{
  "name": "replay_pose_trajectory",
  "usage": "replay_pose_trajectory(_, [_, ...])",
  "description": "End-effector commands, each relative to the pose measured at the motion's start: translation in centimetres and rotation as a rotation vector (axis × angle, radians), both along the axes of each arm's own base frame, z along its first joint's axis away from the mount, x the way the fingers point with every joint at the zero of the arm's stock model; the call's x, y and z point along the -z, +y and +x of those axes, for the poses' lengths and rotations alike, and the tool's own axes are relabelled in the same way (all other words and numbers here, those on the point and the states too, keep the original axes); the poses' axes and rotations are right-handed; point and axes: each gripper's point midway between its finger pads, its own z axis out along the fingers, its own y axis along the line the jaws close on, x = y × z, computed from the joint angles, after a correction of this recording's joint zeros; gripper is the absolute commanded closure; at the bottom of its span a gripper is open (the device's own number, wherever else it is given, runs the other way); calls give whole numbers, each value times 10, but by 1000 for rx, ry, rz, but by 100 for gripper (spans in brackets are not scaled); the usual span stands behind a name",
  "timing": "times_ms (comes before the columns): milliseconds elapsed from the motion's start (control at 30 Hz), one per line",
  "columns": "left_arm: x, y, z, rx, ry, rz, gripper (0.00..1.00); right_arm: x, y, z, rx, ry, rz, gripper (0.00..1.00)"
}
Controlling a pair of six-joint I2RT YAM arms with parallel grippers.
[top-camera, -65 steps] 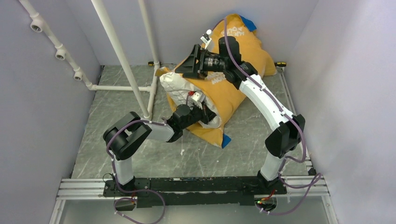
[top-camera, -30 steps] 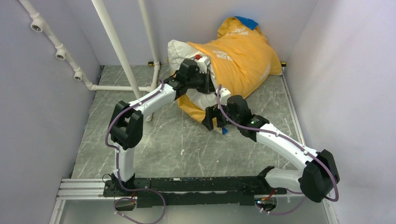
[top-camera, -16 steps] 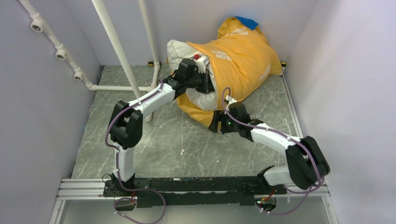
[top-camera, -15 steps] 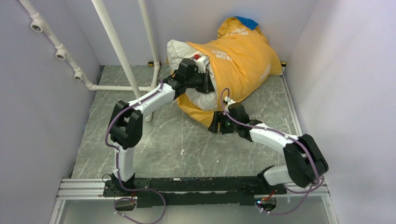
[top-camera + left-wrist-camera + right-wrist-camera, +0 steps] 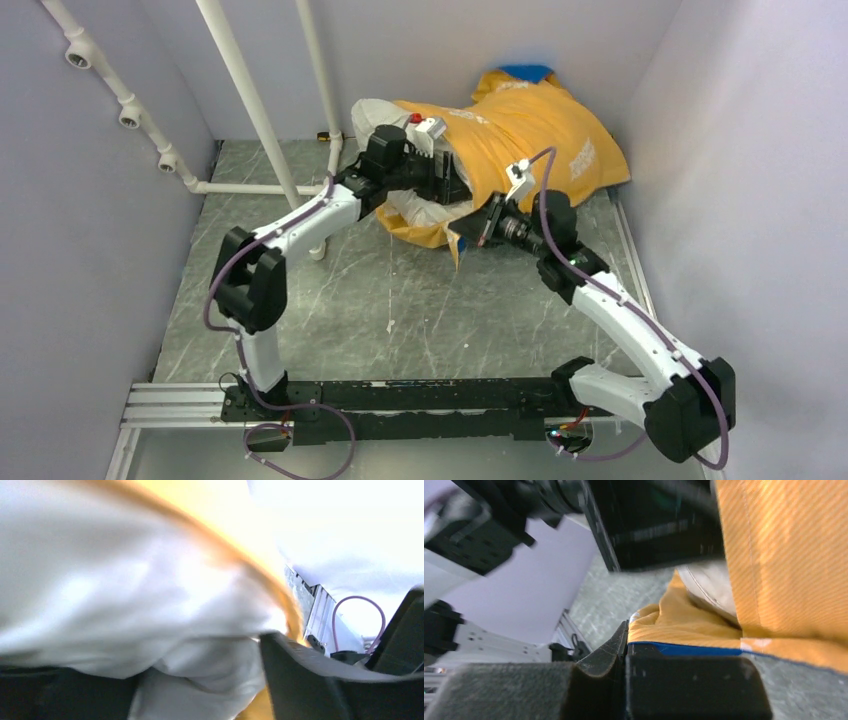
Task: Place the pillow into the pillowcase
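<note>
Right pincer (image 5: 468, 232), seen from overhead, is clamped on the lower edge of the yellow-orange pillowcase (image 5: 530, 130) and holds that hem lifted off the grey table (image 5: 380, 300), a small flap hanging beneath it. Just beside it the left pincer (image 5: 450, 185) reaches into the mouth of the case, against the white pillow (image 5: 420, 210). The pillow is mostly inside, with one rumpled end bulging out on the left near the white pipes (image 5: 250, 110). The whole bundle lies at the far edge of the table, against the back wall, and a blue corner shows at its top. From the left wrist the picture is blurred. The left pincer (image 5: 195, 690) has its dark fingers standing well apart, the pillow (image 5: 125, 595) swells into the space between them, and an orange band of pillowcase (image 5: 220, 525) runs across above. From the right wrist the right pincer (image 5: 626, 680) has its pads (image 5: 694, 685) pressed tight together on the blue-trimmed hem of the pillowcase (image 5: 784, 555). A sliver of pillow (image 5: 709, 587) shows under the orange cloth, and black hardware fills the top of the view.
</note>
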Motion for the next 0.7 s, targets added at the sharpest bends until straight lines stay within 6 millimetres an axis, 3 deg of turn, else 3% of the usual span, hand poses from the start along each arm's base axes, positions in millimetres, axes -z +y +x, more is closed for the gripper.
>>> replay_pose_trajectory(0, [-88,21,-5,-24,-284,-76,3,-137,-6,-12,-23,-267,129,100])
replay_pose_trajectory(100, [-116,43,-27,-27,-330,-21,1,-178,-20,-16,36,-350,121,100])
replay_pose_trajectory(167, [-131,60,-39,-49,-349,25,1,-217,-32,-21,79,-424,109,100])
replay_pose_trajectory(333, [-147,97,-63,-106,-389,124,1,-289,-48,-19,156,-566,75,100])
replay_pose_trajectory(533, [-199,116,-104,-80,-584,15,0,-318,-35,3,142,-597,98,100])
replay_pose_trajectory(667, [-208,132,-109,-143,-573,46,1,-326,-24,18,108,-583,125,100])
